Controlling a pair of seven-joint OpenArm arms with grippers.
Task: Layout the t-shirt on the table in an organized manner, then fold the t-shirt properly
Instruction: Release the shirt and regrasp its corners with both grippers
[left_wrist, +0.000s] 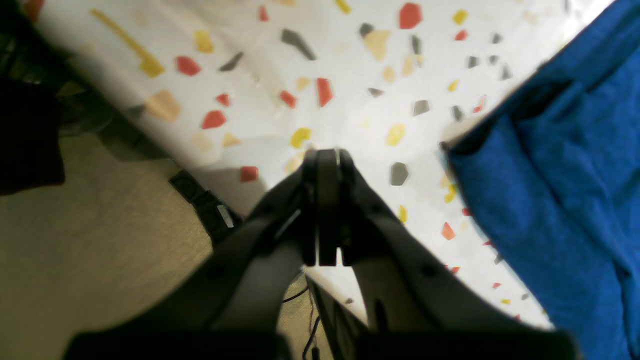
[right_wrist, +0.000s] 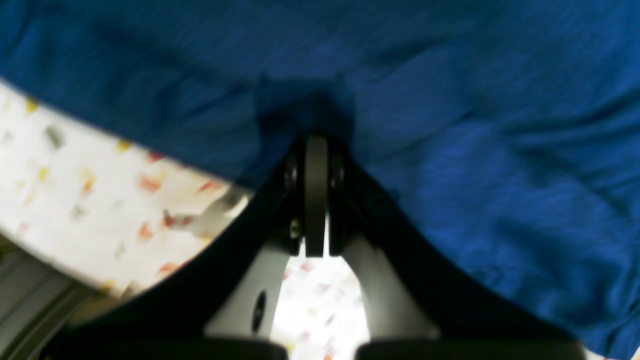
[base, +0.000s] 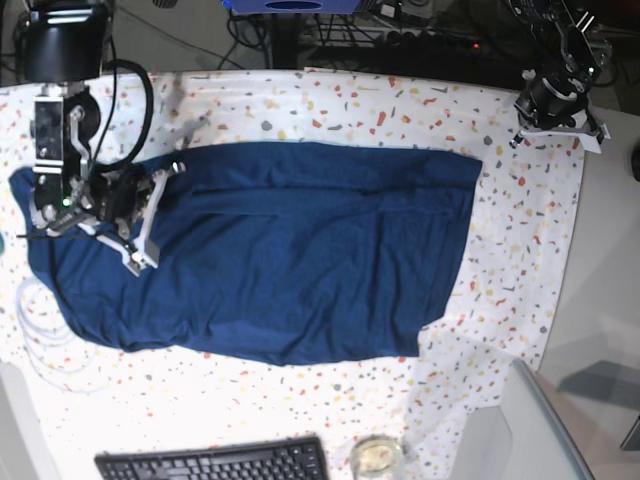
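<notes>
Broadly, the shirt (base: 300, 250) is spread across the middle of the table (base: 520, 250), roughly rectangular but rumpled, with its left end bulging toward the table's edge and soft creases running along its length. At the left of the base view the right gripper (right_wrist: 316, 145) is placed over that left end with its jaws brought together; a small dark pucker of cloth is seen at the tips, but whether fabric is actually pinched cannot be told. If laying out is the step in hand, as is judged here, a single layer near a hem or sleeve edge should be taken rather than a bunch, and the cloth should be drawn outward low and slowly so that the creases are pulled flat instead of dragged into new ones. The opposite end is best anchored or pulled in the contrary direction, since a one-sided tug is likely to slide the whole garment. At the far right the left gripper (left_wrist: 327, 155) is closed on nothing above bare table, well apart from the shirt's right edge, so it would need to be opened and brought in before any help is given. No brand, label or print is seen on the shirt, and the keyboard (base: 210, 462) legends at the near edge are too small to be read.
</notes>
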